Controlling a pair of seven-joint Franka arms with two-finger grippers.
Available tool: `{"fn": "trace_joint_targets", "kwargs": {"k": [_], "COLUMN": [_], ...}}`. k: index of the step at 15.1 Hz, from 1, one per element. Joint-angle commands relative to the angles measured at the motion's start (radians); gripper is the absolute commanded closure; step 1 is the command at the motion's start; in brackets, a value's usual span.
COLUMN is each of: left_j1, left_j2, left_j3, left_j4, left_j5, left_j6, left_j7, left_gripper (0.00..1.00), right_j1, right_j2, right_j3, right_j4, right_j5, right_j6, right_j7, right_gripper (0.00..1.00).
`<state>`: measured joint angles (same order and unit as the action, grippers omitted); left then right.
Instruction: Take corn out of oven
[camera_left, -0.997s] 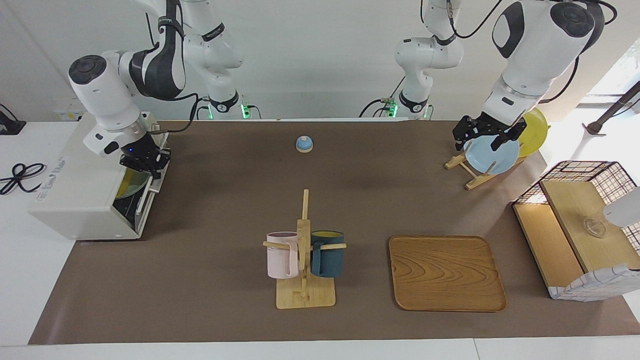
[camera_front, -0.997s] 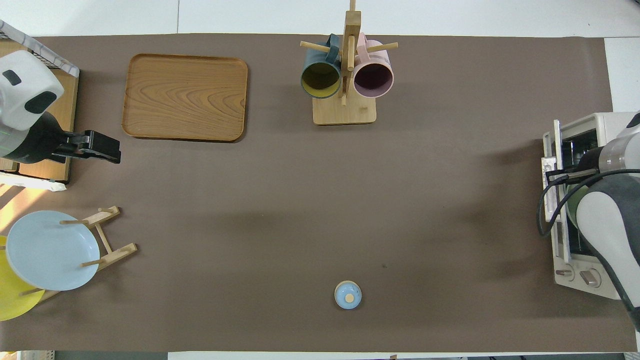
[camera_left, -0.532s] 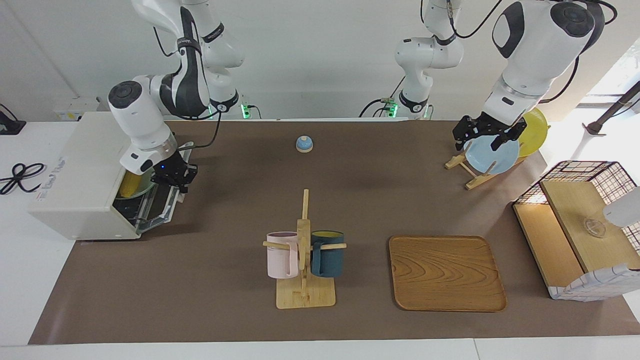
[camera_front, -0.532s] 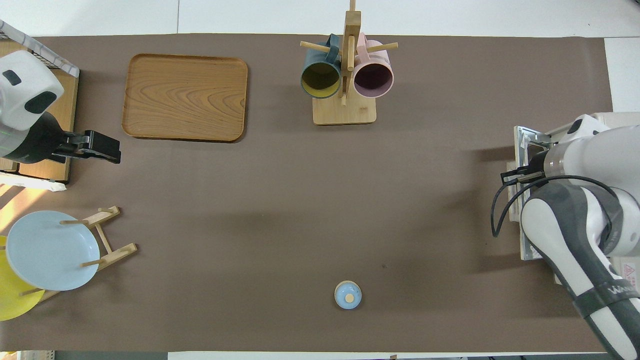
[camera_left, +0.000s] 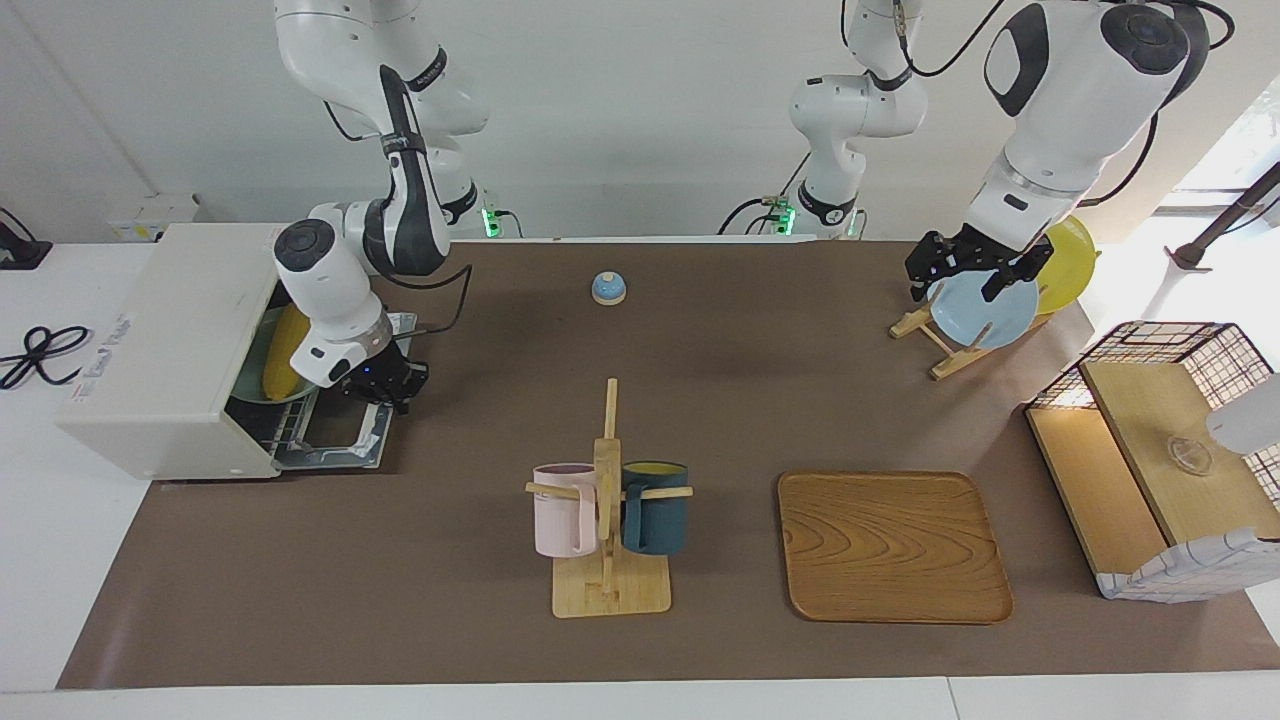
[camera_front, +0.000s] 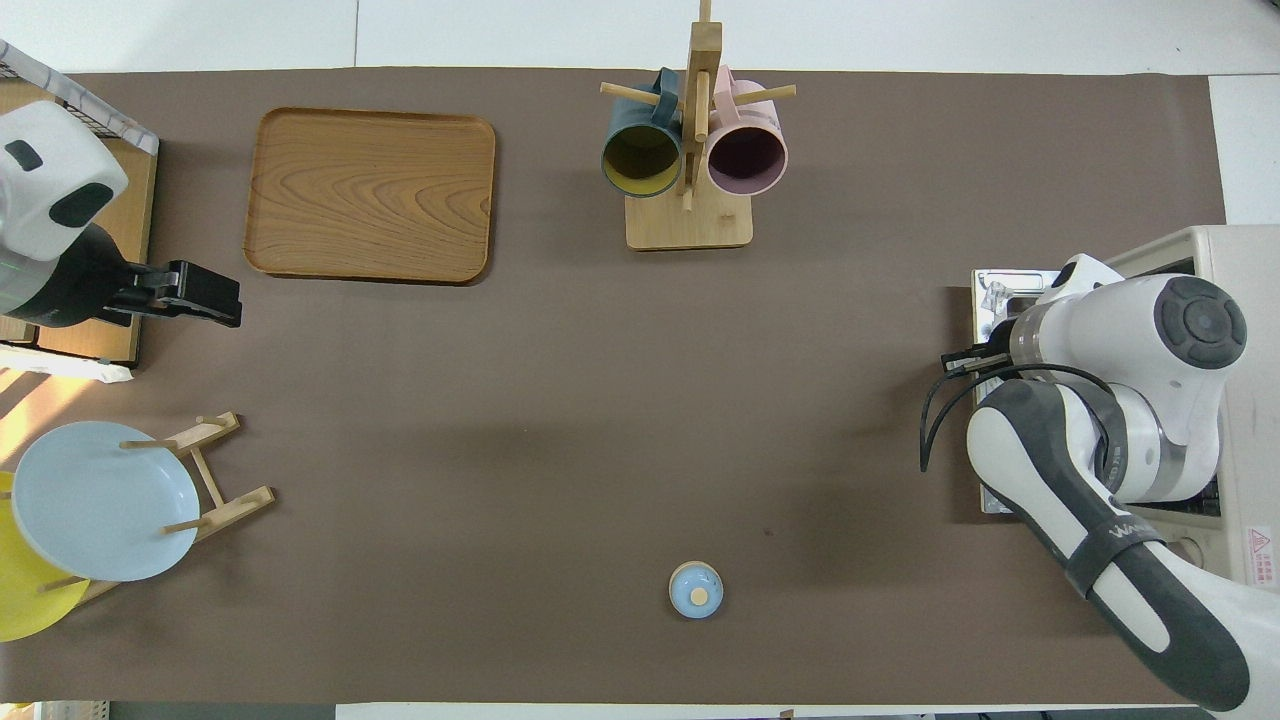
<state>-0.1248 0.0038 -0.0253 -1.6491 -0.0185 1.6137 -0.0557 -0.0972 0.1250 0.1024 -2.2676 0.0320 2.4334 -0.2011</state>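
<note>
The oven (camera_left: 150, 350) door lay fully down on the surface, my right fingers (camera_left: 383, 385) at its handle edge; whether they gripped it I could not tell. The corn (camera_left: 283, 352) sat inside on a plate, untaken. My left fingers (camera_left: 965, 270) waited above the table, between the plate rack (camera_left: 935, 345) and the wooden tray.

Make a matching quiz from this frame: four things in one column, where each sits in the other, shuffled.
Things:
1. corn
2. pink mug
3. light blue plate
4. right gripper

Places:
A. on the wooden plate stand at the left arm's end of the table
B. at the lowered door of the oven
C. inside the oven
D. on the wooden mug rack, beside the dark blue mug

Pairs: 1-C, 2-D, 3-A, 4-B
</note>
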Motion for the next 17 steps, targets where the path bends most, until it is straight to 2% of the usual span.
{"fn": "trace_joint_targets", "kwargs": {"k": [1,7,8,9,11,15,17], "left_j1": [0.010,0.010,0.010,0.010,0.010,0.010,0.010], "left_j2": [-0.015,-0.016,-0.016,-0.016,-0.015,-0.016,-0.016], "left_j3": [-0.010,-0.010,-0.010,-0.010,-0.010,-0.010,-0.010], "left_j4": [-0.006,-0.006,-0.005,-0.006,-0.006,-0.006,-0.005], "left_j5": [0.022,0.022,0.022,0.022,0.022,0.022,0.022], "left_j6": [-0.011,-0.011,-0.011,-0.011,-0.011,-0.011,-0.011], "left_j7": [0.004,0.005,0.005,0.004,0.005,0.004,0.005], "left_gripper": [0.00,0.00,0.00,0.00,0.00,0.00,0.00], "right_j1": [-0.021,0.002,0.007,0.026,0.059,0.070,0.059], "right_j2": [-0.002,-0.004,-0.004,-0.008,-0.025,-0.106,-0.157], "right_j3": [-0.024,-0.018,-0.012,-0.004,-0.003,-0.006,-0.013], "right_j4": [-0.016,-0.016,-0.012,-0.007,0.008,0.100,0.106], "right_j5": [-0.043,-0.040,-0.012,0.033,0.072,0.071,0.052], "right_j6": [0.033,0.026,0.023,0.021,-0.008,-0.228,-0.307], "right_j7": [0.026,0.072,0.072,0.071,0.074,0.123,0.181], "right_gripper": [1.00,1.00,0.85,0.80,0.80,0.80,0.80]}}
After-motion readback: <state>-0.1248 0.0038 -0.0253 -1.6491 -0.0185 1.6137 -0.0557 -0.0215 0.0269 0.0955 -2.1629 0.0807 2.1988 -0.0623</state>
